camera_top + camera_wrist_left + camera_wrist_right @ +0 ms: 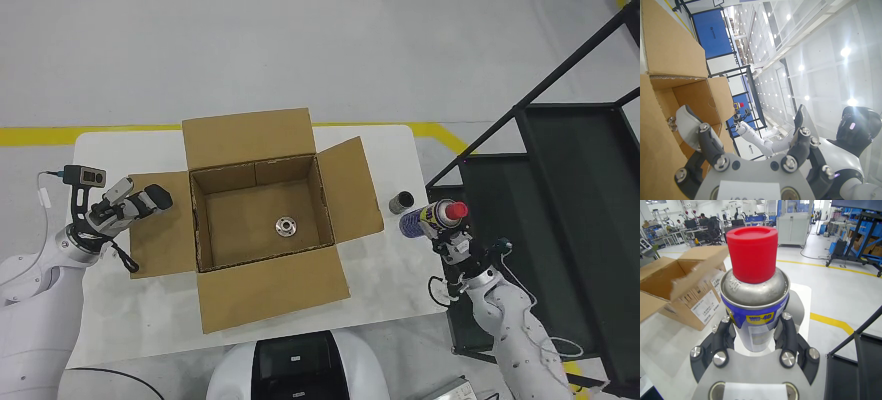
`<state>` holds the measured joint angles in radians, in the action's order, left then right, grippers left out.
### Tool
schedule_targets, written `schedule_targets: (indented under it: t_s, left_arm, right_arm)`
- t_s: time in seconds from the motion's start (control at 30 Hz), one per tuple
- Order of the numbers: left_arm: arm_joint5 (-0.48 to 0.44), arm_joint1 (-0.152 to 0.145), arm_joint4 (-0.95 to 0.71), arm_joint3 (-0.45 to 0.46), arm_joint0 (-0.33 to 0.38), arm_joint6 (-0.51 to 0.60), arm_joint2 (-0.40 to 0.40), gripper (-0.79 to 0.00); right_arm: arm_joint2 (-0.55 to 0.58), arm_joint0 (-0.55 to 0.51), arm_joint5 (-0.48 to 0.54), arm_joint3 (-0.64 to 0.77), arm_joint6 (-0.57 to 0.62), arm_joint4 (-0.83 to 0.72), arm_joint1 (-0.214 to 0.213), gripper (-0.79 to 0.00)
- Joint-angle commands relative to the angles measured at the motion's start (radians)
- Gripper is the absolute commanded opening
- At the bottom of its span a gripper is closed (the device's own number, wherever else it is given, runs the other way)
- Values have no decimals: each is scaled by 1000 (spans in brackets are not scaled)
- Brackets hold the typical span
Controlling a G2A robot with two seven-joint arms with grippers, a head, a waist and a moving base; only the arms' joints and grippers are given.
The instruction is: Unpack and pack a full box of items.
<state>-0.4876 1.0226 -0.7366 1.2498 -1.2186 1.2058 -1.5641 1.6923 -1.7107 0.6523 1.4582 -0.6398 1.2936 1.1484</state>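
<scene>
Left arm bent at the table's (400,285) left edge, the left gripper (150,200) hovering over the outer flap of the cardboard box (250,135). Fingers spread wide, nothing in them. Box sits mid-table, all four flaps folded out; a small metal part (285,227) lies on its floor. Right of the box, a small dark can (401,202) stands on the table. Just beside it, at the right edge, the right gripper (757,323) is clamped round the spray can's (432,216) body, red cap clear of the fingers.

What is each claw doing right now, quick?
Left gripper: open, holding nothing.
Right gripper: closed on the spray can.
</scene>
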Motion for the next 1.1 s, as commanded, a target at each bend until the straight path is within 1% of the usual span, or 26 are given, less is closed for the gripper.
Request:
schedule_targets:
  t_s: [0.0, 0.03, 0.1, 0.23, 0.3, 0.33, 0.4, 0.43, 0.5, 0.67, 0.77, 0.83, 0.97, 1.07]
  left_arm:
    - [0, 0, 0, 0, 0, 0, 0, 0]
    - [0, 0, 0, 0, 0, 0, 0, 0]
    - [0, 0, 0, 0, 0, 0, 0, 0]
    - [0, 0, 0, 0, 0, 0, 0, 0]
    - [0, 0, 0, 0, 0, 0, 0, 0]
    - [0, 0, 0, 0, 0, 0, 0, 0]
    - [0, 0, 0, 0, 0, 0, 0, 0]
    - [0, 0, 0, 0, 0, 0, 0, 0]
    - [0, 0, 0, 0, 0, 0, 0, 0]
    - [0, 0, 0, 0, 0, 0, 0, 0]
    - [0, 0, 0, 0, 0, 0, 0, 0]
    - [0, 0, 0, 0, 0, 0, 0, 0]
    - [0, 0, 0, 0, 0, 0, 0, 0]
    - [0, 0, 0, 0, 0, 0, 0, 0]
  right_arm:
    - [36, -49, 3, 117, 25, -40, -2, -785]
    - [52, -69, -5, 168, 40, -58, -3, -785]
    - [69, -97, 13, 269, 57, -108, -3, -785]
    - [90, -110, -13, 429, 131, -152, -3, -785]
    - [75, -103, -11, 496, 176, -172, -3, -785]
    - [67, -93, -34, 523, 205, -175, -2, -785]
    - [20, -72, -26, 565, 273, -188, -2, -785]
    - [-2, -53, -41, 575, 306, -200, 0, -785]
    - [-63, -15, -41, 587, 384, -225, 1, -785]
    - [-222, 89, -55, 559, 588, -304, 8, -785]
    - [-298, 151, -84, 520, 712, -332, 13, -785]
    - [-328, 189, -124, 493, 773, -306, 15, -785]
    - [-379, 226, -137, 441, 837, -301, 19, -785]
    - [-381, 233, -144, 419, 830, -329, 20, -785]
